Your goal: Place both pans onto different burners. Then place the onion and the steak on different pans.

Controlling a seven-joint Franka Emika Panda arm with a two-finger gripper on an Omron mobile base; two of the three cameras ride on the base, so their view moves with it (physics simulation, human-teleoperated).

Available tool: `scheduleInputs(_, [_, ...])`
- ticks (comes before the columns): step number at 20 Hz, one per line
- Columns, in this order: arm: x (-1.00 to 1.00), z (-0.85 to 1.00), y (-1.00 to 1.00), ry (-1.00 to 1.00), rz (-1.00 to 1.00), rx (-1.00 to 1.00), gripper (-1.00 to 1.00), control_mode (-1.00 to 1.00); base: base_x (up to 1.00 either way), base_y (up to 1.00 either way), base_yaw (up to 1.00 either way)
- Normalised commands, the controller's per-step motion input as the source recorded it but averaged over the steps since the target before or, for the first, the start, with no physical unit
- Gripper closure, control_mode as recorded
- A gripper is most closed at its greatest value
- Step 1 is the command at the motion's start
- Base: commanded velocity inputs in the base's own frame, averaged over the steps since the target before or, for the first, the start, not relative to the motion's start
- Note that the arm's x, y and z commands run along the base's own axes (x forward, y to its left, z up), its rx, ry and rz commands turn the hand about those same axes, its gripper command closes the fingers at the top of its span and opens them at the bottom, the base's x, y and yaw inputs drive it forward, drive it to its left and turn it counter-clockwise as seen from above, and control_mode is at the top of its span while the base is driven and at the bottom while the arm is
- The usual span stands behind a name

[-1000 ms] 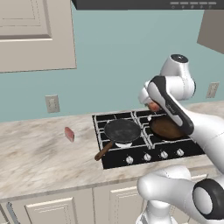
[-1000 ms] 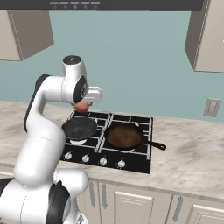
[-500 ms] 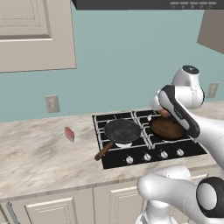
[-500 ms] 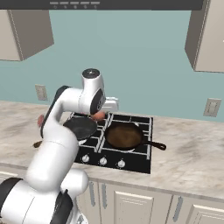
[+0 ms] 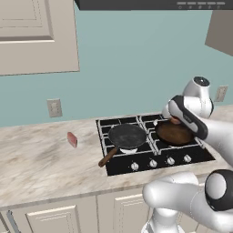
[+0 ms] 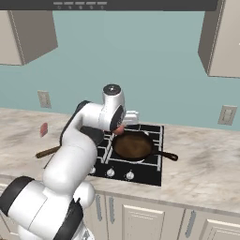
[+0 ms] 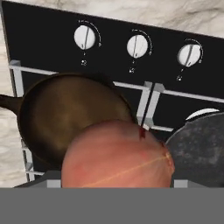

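Observation:
In the hand view the round orange-brown onion (image 7: 116,159) sits between my fingers and hides their tips. My gripper (image 5: 173,117) is shut on it and hangs just above the far-left rim of the reddish-brown pan (image 5: 175,133), which rests on a right burner. The black pan (image 5: 127,135) stands on a left burner of the cooktop (image 5: 157,160), its wooden handle (image 5: 108,157) pointing out over the counter. The pink steak (image 5: 72,139) lies on the counter to the left of the cooktop. From the right base view the onion (image 6: 119,130) shows beside the reddish-brown pan (image 6: 132,146).
Silver knobs (image 7: 85,37) line the cooktop's front edge. Marble counter (image 5: 41,164) runs on both sides of the cooktop. Wall outlets (image 5: 54,108) sit on the teal wall, with cabinets and a hood overhead. My arm hides most of the black pan in the right base view.
My arm has swung to the right and slightly down with the onion, from above the cooktop's middle to the reddish-brown pan's rim. Pans and steak have not moved.

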Motion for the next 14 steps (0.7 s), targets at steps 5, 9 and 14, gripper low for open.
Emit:
scheduleInputs(5, [0.35, -0.25, -0.4, -0.01, 0.0, 0.0, 1.0, -1.0, 0.0, 0.0, 0.0])
scheduleInputs(9, [0.04, -0.34, -0.29, 0.0, 0.0, 0.0, 1.0, -1.0, 0.0, 0.0, 0.0])
scheduleInputs(14, [0.12, -0.36, -0.06, -0.01, 0.0, 0.0, 1.0, -1.0, 0.0, 0.0, 0.0])
